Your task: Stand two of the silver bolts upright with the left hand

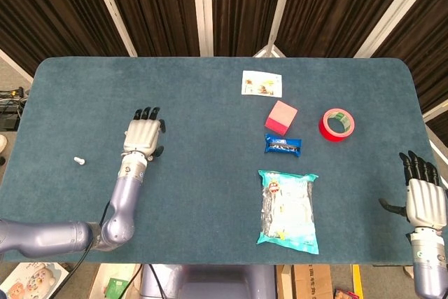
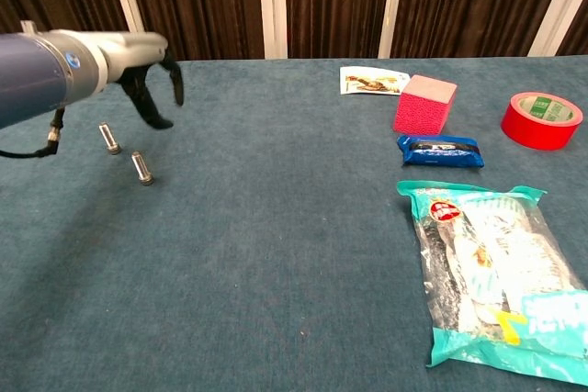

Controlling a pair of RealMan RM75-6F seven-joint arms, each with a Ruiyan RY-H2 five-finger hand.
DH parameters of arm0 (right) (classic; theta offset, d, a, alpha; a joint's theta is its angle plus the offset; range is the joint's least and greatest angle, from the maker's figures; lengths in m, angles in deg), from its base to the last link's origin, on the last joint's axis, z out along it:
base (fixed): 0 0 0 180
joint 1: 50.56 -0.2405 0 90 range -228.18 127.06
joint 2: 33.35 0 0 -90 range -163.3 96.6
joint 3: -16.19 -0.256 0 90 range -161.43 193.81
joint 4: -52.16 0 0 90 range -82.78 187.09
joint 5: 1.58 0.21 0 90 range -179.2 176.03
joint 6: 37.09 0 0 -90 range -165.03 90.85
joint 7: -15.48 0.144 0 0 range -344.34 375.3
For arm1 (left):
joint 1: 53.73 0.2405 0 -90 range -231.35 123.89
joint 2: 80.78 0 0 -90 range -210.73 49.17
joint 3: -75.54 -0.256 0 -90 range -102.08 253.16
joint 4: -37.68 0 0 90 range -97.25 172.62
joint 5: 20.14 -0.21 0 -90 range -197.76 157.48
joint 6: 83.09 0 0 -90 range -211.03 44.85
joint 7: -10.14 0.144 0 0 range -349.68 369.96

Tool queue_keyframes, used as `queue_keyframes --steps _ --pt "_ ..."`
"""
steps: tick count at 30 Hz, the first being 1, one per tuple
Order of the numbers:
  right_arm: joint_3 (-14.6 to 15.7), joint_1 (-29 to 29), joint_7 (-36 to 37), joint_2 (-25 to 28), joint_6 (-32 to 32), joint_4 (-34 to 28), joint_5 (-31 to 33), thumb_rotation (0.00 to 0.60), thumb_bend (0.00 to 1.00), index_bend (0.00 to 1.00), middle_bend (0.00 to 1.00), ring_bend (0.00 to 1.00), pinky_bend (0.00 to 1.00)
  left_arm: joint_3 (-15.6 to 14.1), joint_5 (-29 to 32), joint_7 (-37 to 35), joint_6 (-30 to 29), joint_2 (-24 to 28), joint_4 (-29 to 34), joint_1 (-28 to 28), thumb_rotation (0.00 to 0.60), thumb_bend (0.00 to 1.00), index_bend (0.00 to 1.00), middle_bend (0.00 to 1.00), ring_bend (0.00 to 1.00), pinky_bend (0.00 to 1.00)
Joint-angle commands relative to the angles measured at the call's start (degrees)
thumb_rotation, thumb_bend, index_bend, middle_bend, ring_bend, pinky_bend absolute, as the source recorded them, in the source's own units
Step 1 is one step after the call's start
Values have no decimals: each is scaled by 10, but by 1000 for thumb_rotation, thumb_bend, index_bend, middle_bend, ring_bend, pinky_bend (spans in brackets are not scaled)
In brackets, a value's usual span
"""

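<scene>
Nothing held in the left hand (image 2: 152,80): fingers apart and loosely curved, raised above the table (image 2: 276,254). Below the fingertips and a little toward the camera in the chest view, two silver bolts, apart from each other: the first bolt (image 2: 110,139) to the left of the fingers, the second bolt (image 2: 141,168) nearer, almost under them. Both seemingly on end, maybe slightly leaning; not touched by any finger. Hard to confirm from the head view, with the hand covering part of that area.

Judged step: the release after the second standing, so the task probably near its end. Next, probably only a clean retreat: keep the fingers spread, go up and away from both bolts, avoid any sweep low over them, since such narrow pieces tip over easily.

Right hand (image 1: 425,201) far from all this at the table edge, fingers straight, empty.
</scene>
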Motion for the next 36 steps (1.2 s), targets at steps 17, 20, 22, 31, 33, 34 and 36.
queue_keyframes --steps 17,20,22,31,33,34,36 --pt "14 16 -5 33 -35 -47 -42 600 0 78 20 0 0 -230 -457 -441 -266 333 194 402 600 422 378 25 0 0" --pt "16 20 10 42 -43 -47 -57 600 0 79 20 0 0 -229 -473 -458 -278 322 169 426 600 422 378 23 0 0" --pt "19 22 20 47 -46 -46 -66 600 0 79 20 0 0 -225 -477 -465 -284 306 155 439 600 422 378 21 0 0" --pt "36 23 43 67 -44 -47 -107 600 0 79 20 0 0 -208 -496 -472 -301 244 77 482 600 422 263 0 0 0" --pt "38 23 43 71 -42 -50 -108 600 0 77 18 0 0 -203 -494 -478 -299 239 59 490 600 422 232 0 0 0" --pt "39 24 43 73 -40 -52 -108 600 0 73 14 0 0 -201 -492 -483 -297 238 53 493 600 422 218 0 0 0" --pt "40 23 41 78 -35 -56 -105 600 0 63 5 0 0 -196 -482 -491 -286 240 53 497 600 422 210 0 0 0"
